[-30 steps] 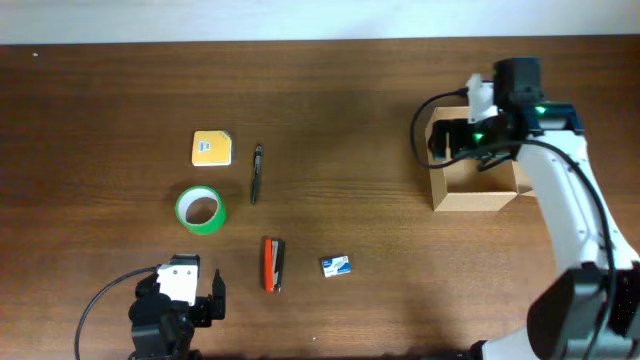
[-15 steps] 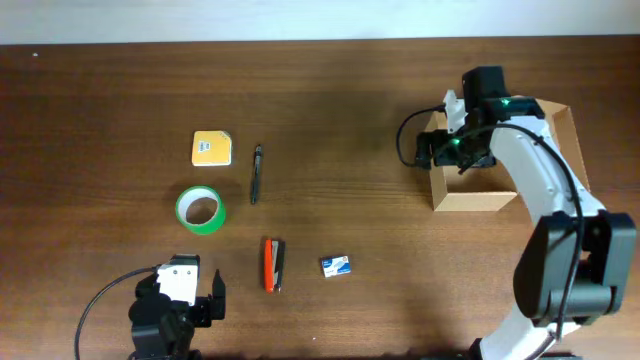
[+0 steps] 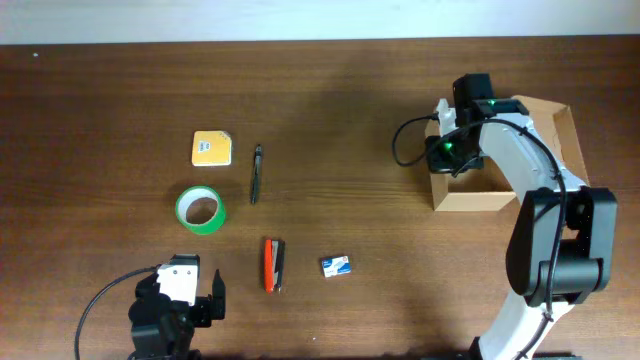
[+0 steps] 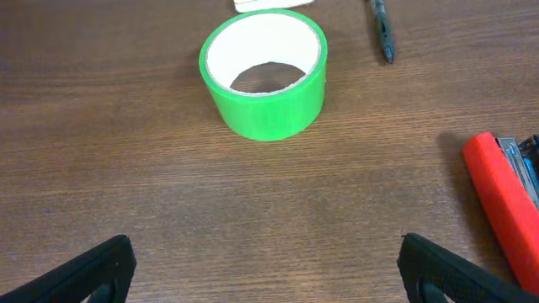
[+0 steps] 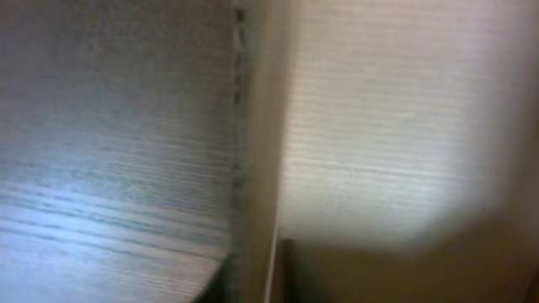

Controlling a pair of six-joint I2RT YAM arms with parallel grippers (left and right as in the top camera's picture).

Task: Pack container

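- No word, brand or number can be read in any of the three views.
- Yellow pad (image 3: 211,148), seen from overhead on the table's left side: a small pale label with dark print sits near the middle of its top face. The marks are too small to make out.
- Small white box (image 3: 336,265), seen from overhead near the table's front edge: blue printing covers part of its top face, but no letters can be made out.
- Right wrist view: blurred throughout, with nothing legible.
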